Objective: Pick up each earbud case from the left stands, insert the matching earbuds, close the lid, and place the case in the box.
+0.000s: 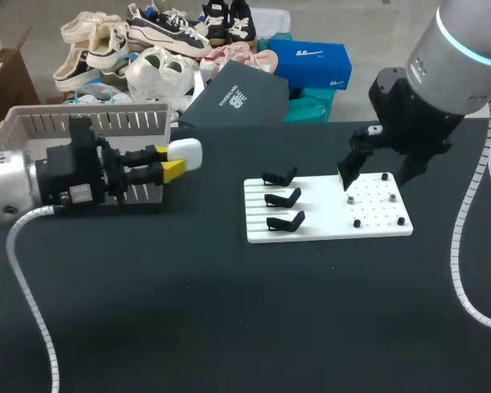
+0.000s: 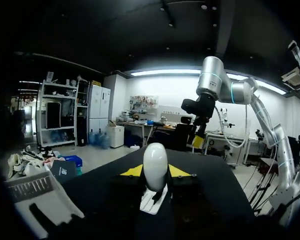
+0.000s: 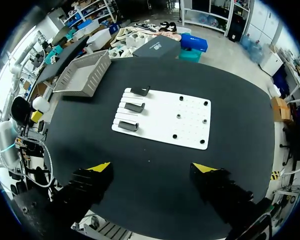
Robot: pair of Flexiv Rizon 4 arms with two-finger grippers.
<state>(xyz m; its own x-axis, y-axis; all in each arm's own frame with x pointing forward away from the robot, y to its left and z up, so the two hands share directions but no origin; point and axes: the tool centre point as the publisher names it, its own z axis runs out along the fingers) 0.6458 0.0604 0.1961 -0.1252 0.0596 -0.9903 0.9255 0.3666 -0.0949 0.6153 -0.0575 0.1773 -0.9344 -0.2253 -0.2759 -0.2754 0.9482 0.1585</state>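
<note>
Three black stands (image 1: pixel 282 199) sit on the left half of the white board (image 1: pixel 376 228). Well left of the board, the left gripper (image 1: pixel 170 160) is clamped on a white earbud case (image 1: pixel 186 153), just in front of a pale basket (image 1: pixel 33 123). Above the board's right half hangs the right gripper (image 3: pixel 152 167), fingers wide apart. Small dark pieces (image 1: pixel 357 223) there may be earbuds or pegs.

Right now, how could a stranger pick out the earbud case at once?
Start at the left gripper, by the slatted basket. The earbud case is the smooth white oval held between its yellow tips. Unlike it, the stands on the white board are black and angular.
</note>
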